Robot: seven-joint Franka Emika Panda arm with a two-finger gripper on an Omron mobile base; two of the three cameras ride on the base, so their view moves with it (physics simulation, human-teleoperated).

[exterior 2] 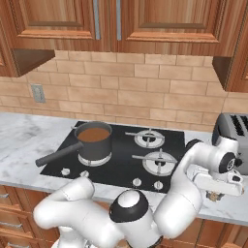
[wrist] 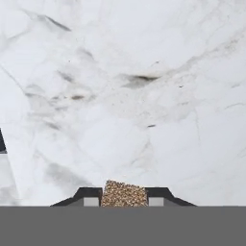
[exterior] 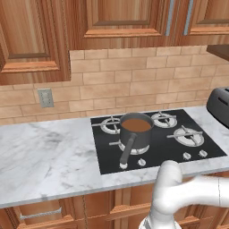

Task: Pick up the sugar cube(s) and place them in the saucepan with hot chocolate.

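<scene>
Grasping a small brown speckled sugar cube, the tool is hanging over the white marble table, clenched.

A saucepan filled with brown liquid sits on the front left burner of a black cooktop set into a white marble counter, its long dark handle pointing toward the front edge. A dark toaster stands at the right edge on the counter, and an outlet is on the tan tile wall below wooden cabinets. The white arm crosses the lower right, in front of the counter edge.
</scene>
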